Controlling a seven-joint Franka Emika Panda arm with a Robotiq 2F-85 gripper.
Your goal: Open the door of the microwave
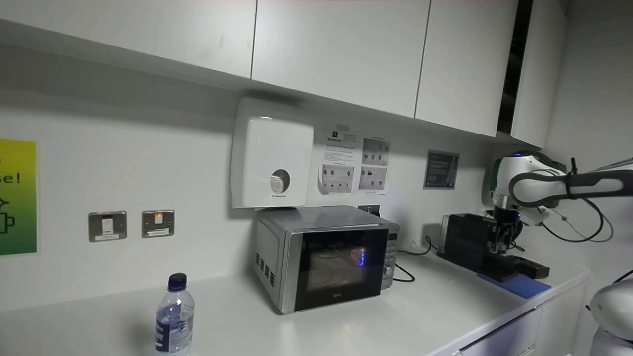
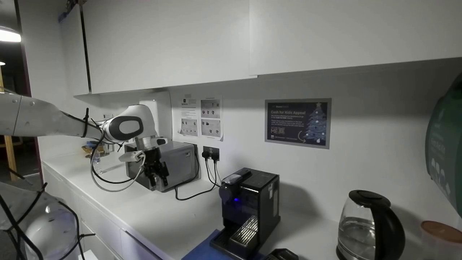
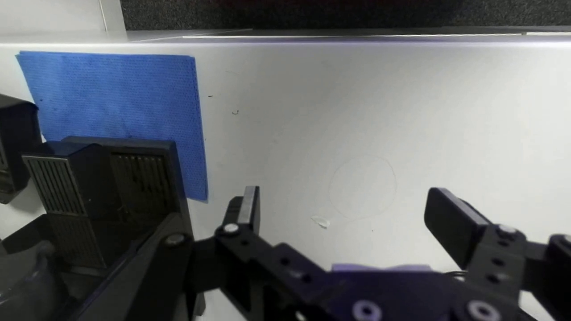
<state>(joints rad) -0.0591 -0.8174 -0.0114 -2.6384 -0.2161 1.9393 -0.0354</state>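
Note:
The microwave (image 1: pixel 269 252) stands on the counter against the wall, a silver-grey box. Its door (image 1: pixel 341 269), dark glass in a grey frame, is closed. An exterior view from the opposite end shows the microwave (image 2: pixel 180 162) behind the gripper, with the arm covering part of its front. My gripper (image 2: pixel 158 180) hangs pointing down above the counter, apart from the microwave, between it and the black coffee machine. In the wrist view the gripper (image 3: pixel 344 194) is open, its fingers wide apart with only counter surface between them. The microwave is out of the wrist view.
A black coffee machine (image 2: pixel 252 202) stands by a blue cloth (image 3: pixel 120 93). A water bottle (image 1: pixel 175 316) is left of the microwave in an exterior view. Black cables (image 2: pixel 187 196) trail beside the microwave. Wall cabinets (image 1: pixel 341 54) hang overhead. A glass kettle (image 2: pixel 368 227) stands farther along.

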